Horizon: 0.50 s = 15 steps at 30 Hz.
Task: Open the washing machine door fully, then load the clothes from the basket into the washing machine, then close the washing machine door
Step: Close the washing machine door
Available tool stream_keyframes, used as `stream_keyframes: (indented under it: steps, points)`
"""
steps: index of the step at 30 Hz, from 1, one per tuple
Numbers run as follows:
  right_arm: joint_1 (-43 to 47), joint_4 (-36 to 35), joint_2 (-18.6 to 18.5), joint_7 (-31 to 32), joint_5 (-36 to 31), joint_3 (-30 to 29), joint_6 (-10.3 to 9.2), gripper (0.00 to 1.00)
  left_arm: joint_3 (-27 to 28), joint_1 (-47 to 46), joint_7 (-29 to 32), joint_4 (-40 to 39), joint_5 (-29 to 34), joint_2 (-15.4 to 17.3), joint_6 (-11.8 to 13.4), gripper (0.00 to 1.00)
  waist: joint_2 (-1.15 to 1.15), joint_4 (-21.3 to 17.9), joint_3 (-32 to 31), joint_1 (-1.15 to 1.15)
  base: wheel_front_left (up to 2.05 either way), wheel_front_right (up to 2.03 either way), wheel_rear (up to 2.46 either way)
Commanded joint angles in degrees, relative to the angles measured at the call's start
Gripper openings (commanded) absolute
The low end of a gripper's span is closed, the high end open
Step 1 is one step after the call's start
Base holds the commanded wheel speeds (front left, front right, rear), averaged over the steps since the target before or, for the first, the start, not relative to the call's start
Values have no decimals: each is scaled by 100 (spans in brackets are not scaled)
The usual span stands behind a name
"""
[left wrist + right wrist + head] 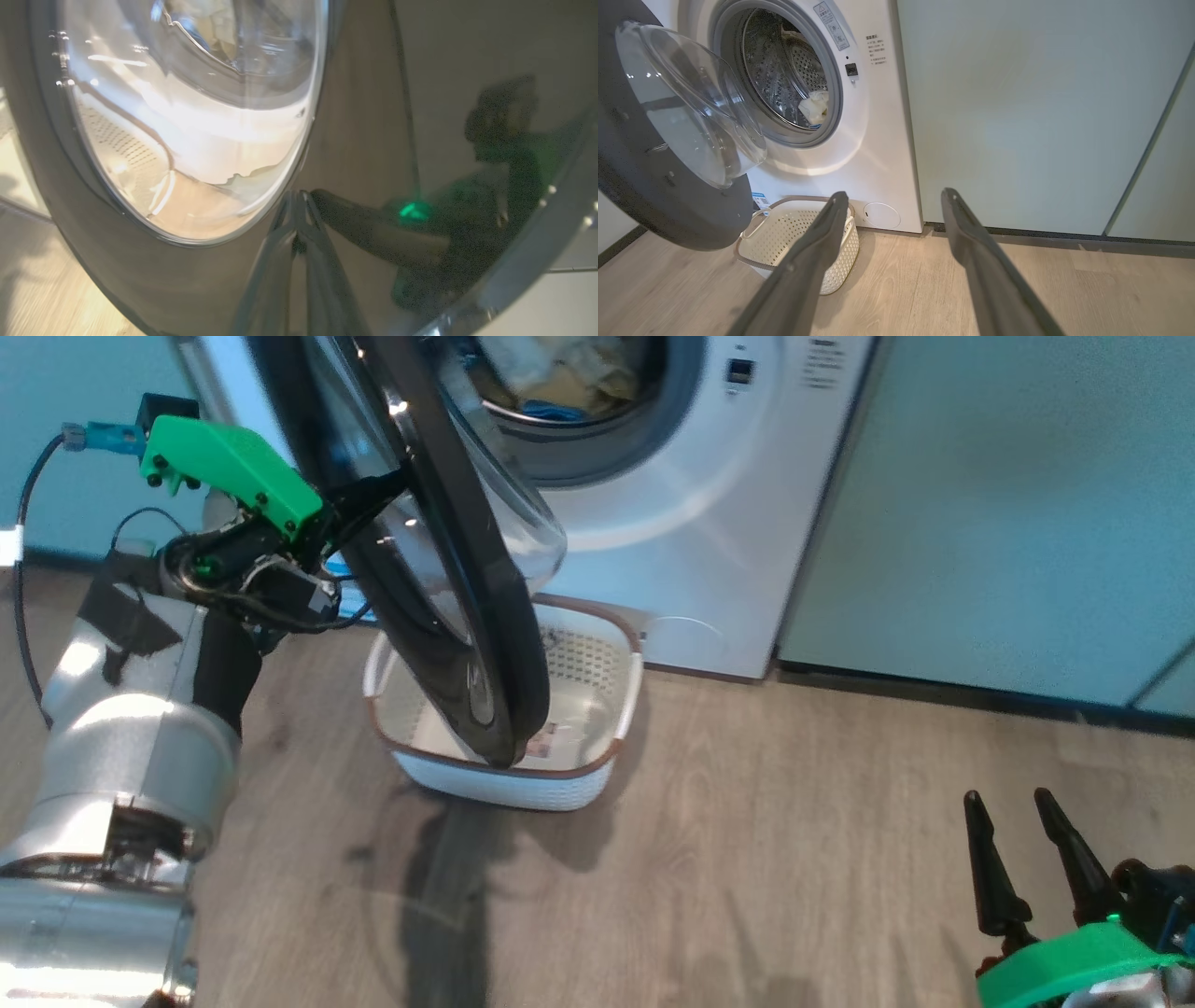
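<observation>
Head view: the washing machine door [457,616] stands swung out on the left side of the washing machine [672,523], edge-on to the camera, its glossy black rim crossing in front of the basket [504,789]. The left gripper [397,483] reaches in from the left, its two dark fingers pressed together with nothing between them, tips against the outer black face of the door. In the left wrist view the closed left gripper [296,198] meets its own reflection on that rim, just beside the domed glass.

The right gripper [1006,798] hangs at the near right above the wooden floor [747,849], well apart from the machine. Its fingers are spread wide and hold nothing.

In the right wrist view the right gripper [894,193] points toward the washing machine [873,140] and the pale teal cabinet [1017,116] to its right. The clothes [813,106] lie inside the steel drum, near the lower edge of its mouth. They also show as a cream and yellow heap [569,373] in the head view. The basket [784,233] sits on the floor just in front of the machine, below the open door [668,200], with the label on its bottom showing.
</observation>
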Motion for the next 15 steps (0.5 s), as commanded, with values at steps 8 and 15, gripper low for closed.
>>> stream_keyframes:
  steps: [8, 15]
  points:
    - [-234, -155, -86, -37, 48, 123, 9, 100, 176, -70, -369, -293, 7, 153, -49, 0, 0, -832, 87, 0, 0, 0, 0]
    - [-181, -140, -84, -37, 56, 81, 9, 100, 201, -2, -468, -389, -111, 106, -51, 0, 0, -1282, 90, 0, 0, 0, 0]
